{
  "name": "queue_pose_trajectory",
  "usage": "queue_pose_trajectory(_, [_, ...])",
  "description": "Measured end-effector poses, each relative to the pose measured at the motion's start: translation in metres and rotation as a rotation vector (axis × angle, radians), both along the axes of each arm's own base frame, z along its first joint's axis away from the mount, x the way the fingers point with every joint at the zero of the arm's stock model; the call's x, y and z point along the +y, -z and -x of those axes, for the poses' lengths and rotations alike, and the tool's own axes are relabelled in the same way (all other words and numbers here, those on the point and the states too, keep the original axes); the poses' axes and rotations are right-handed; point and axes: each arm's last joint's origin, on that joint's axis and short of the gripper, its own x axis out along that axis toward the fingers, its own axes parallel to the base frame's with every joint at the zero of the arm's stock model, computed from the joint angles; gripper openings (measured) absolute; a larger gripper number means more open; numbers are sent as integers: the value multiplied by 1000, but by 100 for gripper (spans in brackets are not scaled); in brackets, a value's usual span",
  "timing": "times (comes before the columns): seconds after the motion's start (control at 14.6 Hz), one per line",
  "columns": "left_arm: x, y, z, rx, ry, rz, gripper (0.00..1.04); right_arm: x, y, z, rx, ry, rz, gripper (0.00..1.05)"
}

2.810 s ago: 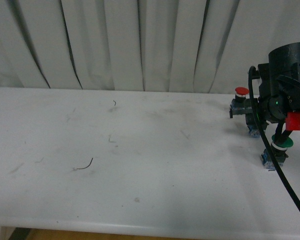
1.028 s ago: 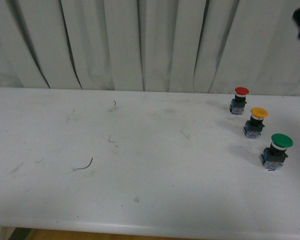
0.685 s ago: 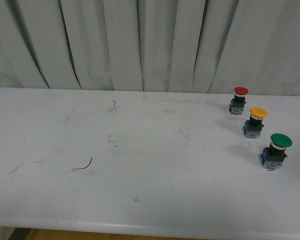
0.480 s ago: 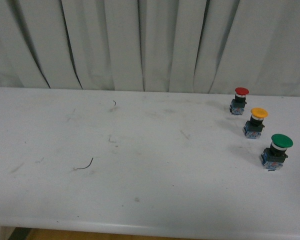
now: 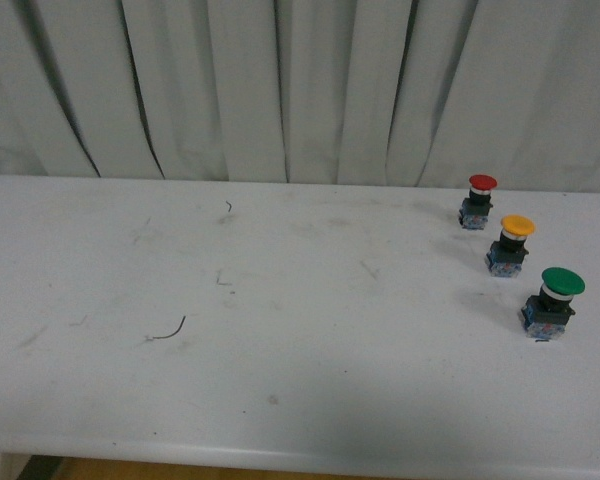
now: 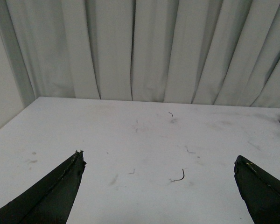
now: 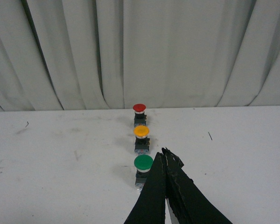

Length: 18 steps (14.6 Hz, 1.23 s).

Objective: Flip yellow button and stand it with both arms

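Standing upright on the white table (image 5: 280,340), cap up and blue block down, the yellow button (image 5: 509,245) holds the middle place in a row of three. Landmark throughout: this yellow button.

- Red button (image 5: 477,201): just beyond the yellow one, toward the pleated grey curtain (image 5: 280,90); upright, apart from it.
- Green button (image 5: 551,302): on the near side of the yellow one, toward the robot; upright, larger cap, apart from it.
- The three run in a slanted line near the table's right end in the front view; nothing touches any of them.
- A short curved dark wire scrap (image 5: 170,330) lies well apart from the yellow button, far across the table toward the left arm's side. Faint scuffs mark the tabletop between them.

Right wrist view: the same row shows, red cap (image 7: 139,114) farthest, yellow cap (image 7: 141,139) in the middle, green cap (image 7: 143,170) nearest the camera. The right gripper (image 7: 166,156) hangs above the table with its two black wedge tips pressed together, nothing between them; the tips sit beside the green cap, on the near side of the yellow button and clear of it.

Left wrist view: the left gripper (image 6: 159,161) is spread wide, its two fingers at opposite edges of the picture with bare table between them, holding nothing, well apart from the yellow button. The wire scrap lies between the fingers, farther out.

Neither arm shows in the front view.
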Motion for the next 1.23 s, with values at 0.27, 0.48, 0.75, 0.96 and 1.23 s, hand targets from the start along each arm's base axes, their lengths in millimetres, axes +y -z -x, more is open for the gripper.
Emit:
queue_pose_trajectory(0.27, [0,0,0,0,0,0,98,0,8,13,-4,0,0,2])
queue_pose_trajectory(0.48, [0,0,0,0,0,0,98,0,16,20,-25,0,0,2])
queue_pose_trajectory(0.75, [0,0,0,0,0,0,98,0,16,27,-23,-1,0,2])
queue_pose_trajectory(0.96, [0,0,0,0,0,0,98,0,16,32,-24,-1,0,2])
queue_pose_trajectory(1.23, [0,0,0,0,0,0,98,0,20,39,10,0,0,2])
